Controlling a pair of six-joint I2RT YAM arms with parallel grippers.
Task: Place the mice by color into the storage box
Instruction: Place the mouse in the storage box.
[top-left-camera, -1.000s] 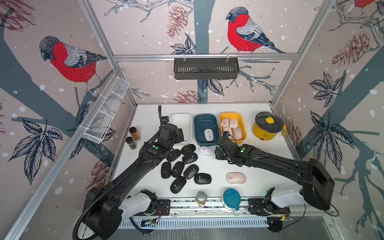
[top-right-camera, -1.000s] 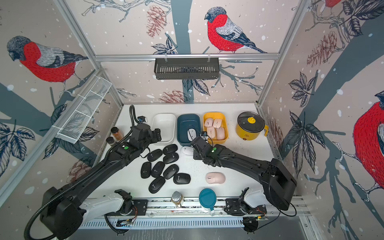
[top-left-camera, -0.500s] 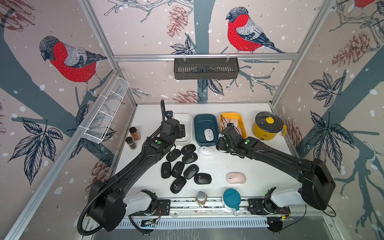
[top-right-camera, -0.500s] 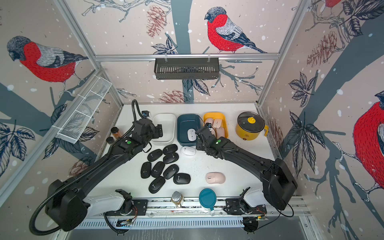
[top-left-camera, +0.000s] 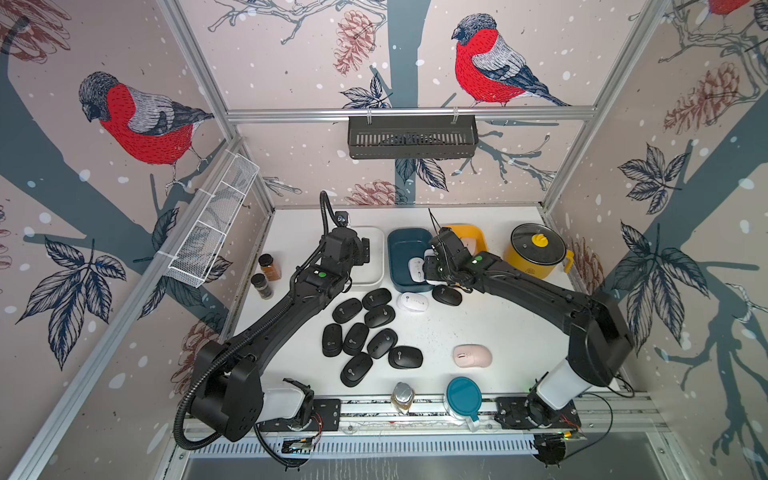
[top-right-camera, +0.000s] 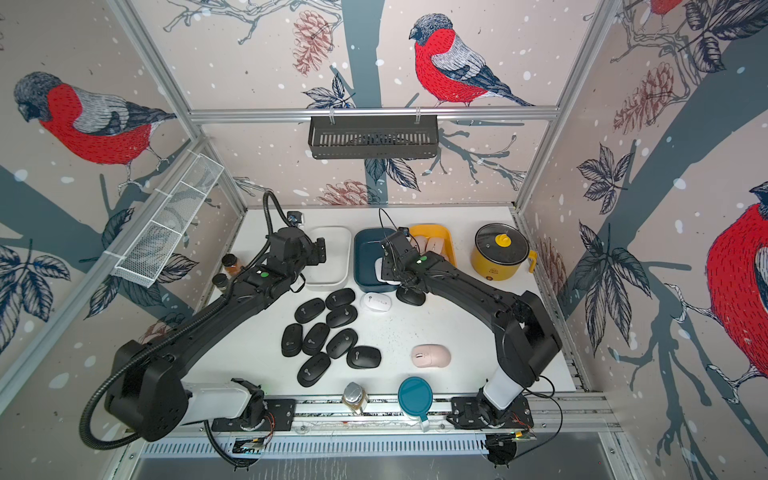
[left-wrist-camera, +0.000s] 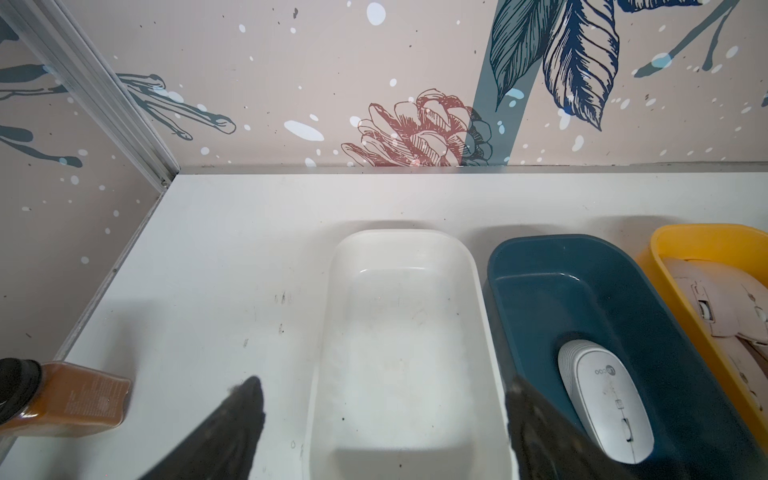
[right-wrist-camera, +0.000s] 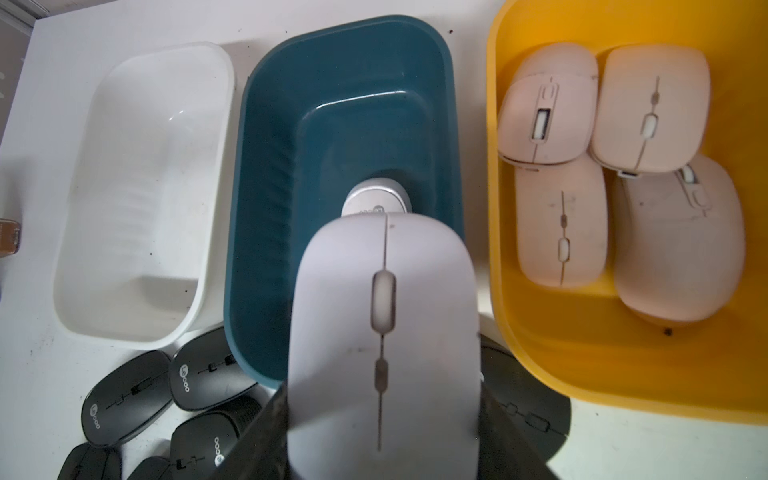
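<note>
**Pink nearly sorted, white under way, black untouched**

Right wrist view: the right gripper (right-wrist-camera: 383, 407) is clamped on a white mouse (right-wrist-camera: 382, 311), holding it above the near end of the teal bin (right-wrist-camera: 266, 216). A second white mouse (right-wrist-camera: 376, 200) already lies in that bin. The yellow bin (right-wrist-camera: 498, 249) holds at least four pink mice (right-wrist-camera: 561, 224). The white bin (right-wrist-camera: 216, 137) is empty, with black mice (right-wrist-camera: 124, 392) on the table beside it.

Left wrist view: the left gripper (left-wrist-camera: 382, 419) hovers over the near end of the empty white bin, jaws wide apart with nothing between them.

Both top views show what is left on the table (top-left-camera: 478, 316): nine black mice, a third white mouse (top-left-camera: 412, 301) and one pink mouse (top-left-camera: 471, 356). By my count, fewer than half the mice are in their bins.

Compared with a second ago, the right gripper has risen from beside the third white mouse and moved over the teal bin. That has uncovered a black mouse (top-left-camera: 446, 295) that the arm had hidden. The left gripper has moved further back over the white bin, and its jaws are slightly wider. No bin has gained a mouse.
</note>
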